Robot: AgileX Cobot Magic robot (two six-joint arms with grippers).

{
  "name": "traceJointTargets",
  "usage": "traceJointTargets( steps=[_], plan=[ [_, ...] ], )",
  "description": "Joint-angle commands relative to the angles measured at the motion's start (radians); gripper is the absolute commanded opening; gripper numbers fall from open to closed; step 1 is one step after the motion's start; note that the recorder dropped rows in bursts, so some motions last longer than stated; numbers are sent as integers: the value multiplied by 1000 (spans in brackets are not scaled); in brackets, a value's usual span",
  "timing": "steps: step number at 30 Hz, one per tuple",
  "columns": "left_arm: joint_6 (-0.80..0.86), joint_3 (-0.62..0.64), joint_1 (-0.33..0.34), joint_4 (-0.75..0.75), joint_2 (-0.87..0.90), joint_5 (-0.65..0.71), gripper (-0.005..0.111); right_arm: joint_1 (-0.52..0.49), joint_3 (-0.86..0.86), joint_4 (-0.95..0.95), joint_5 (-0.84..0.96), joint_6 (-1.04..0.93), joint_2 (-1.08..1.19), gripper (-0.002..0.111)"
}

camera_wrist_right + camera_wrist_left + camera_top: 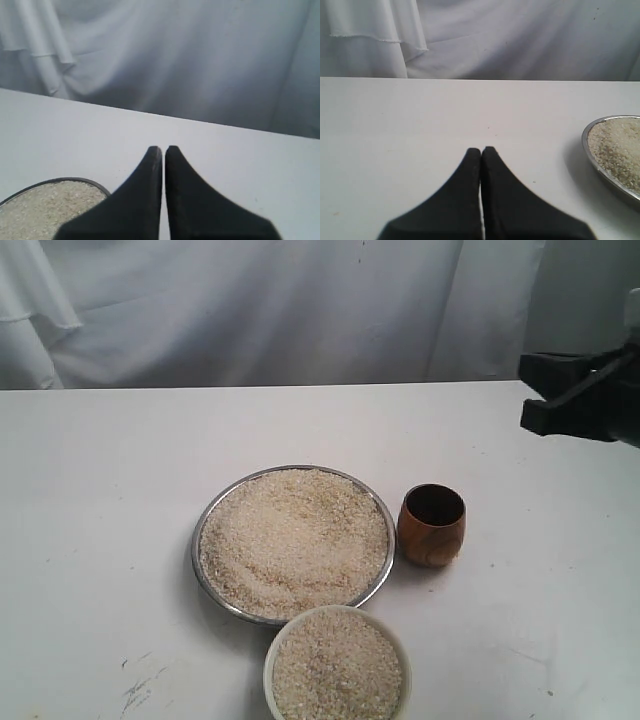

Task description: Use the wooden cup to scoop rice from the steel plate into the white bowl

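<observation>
1. Closest to me is the white bowl (336, 609), cut off by the near edge of the exterior view. It is filled nearly to its thick rim with rice.
2. Just behind the bowl, at about its 11 o'clock, sits the steel plate (195, 552). The two rims are very close, and I cannot tell whether they touch.
3. The rice (293, 540) covers the whole plate in a loose, uneven heap right out to the shiny rim.
4. The wooden cup (431, 525) stands upright at the plate's 3 o'clock, just beside the rim. Its dark inside faces up and nothing grips it.
5. At about the cup's 2 o'clock, well apart and raised off the table (100, 540), the dark right arm (585, 400) pokes in from the edge of the view.
6. The right gripper (163, 150) has its two black fingers drawn together with only a hairline between them, and they hold nothing. An edge of the plate shows below it.
7. The left gripper (481, 150) is likewise pressed closed and empty above bare table, with an arc of the plate's rim and rice in its camera. I cannot see it in the exterior view.
8. A few dark scuff marks (140, 690) lie at the plate's 8 o'clock, and a white cloth (250, 310) hangs behind the table.
</observation>
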Motion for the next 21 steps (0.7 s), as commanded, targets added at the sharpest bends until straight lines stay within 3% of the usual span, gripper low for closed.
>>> traceJointTargets(
  steps=[1, 8, 10, 21],
  plan=[
    [-3, 5, -2, -1, -5, -6, 0, 52, 53, 259, 193, -101, -127, 0],
    [-3, 5, -2, -1, -5, -6, 0, 144, 69, 697, 407, -529, -295, 0],
    [-3, 5, -2, -1, -5, -6, 0, 155, 69, 771, 450, -567, -326, 0],
    [-3, 5, -2, -1, -5, -6, 0, 159, 69, 811, 522, -565, -396, 0]
  ],
)
